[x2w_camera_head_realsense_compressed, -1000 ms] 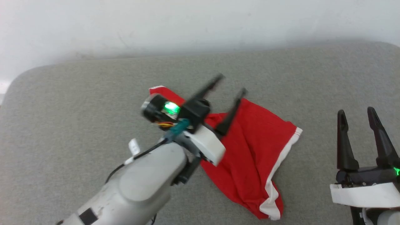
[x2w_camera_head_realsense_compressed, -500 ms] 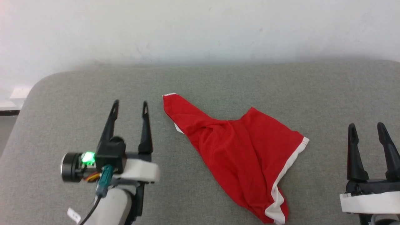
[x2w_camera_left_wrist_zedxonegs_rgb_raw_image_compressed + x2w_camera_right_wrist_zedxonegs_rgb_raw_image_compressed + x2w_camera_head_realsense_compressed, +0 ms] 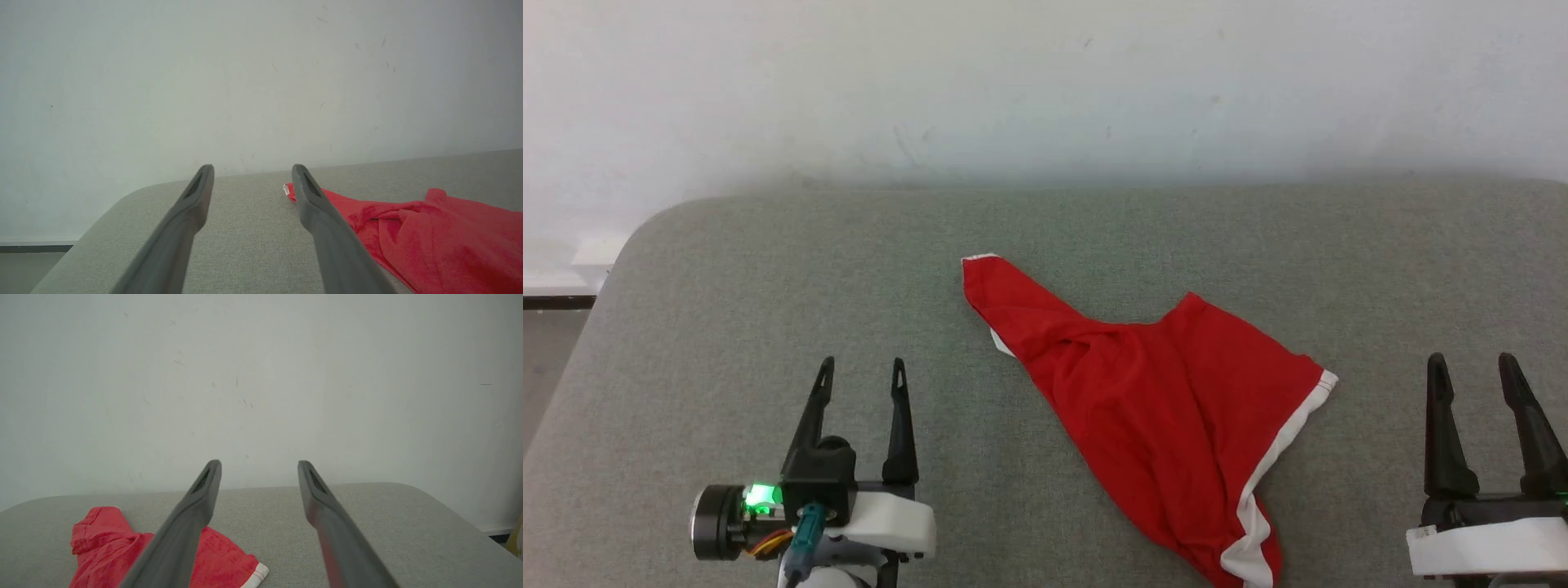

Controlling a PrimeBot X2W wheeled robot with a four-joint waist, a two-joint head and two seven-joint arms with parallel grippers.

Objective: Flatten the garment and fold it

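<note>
Left pincer (image 3: 862,361): we see its two dark fingers spread wide, pinching nothing, poised above the grey table (image 3: 711,294); a green light (image 3: 760,496) glows at its base.
Garment (image 3: 1168,408): we find it lying crumpled on the table between the two pincers, to the right of the left pincer and apart from it; one red corner points away towards the wall (image 3: 1045,82).
White trim (image 3: 1284,441): we see it run along the garment's edge that faces the right pincer.
Right pincer (image 3: 1471,358): we see fingers spread, holding nothing, just clear of the garment's trimmed corner.
</note>
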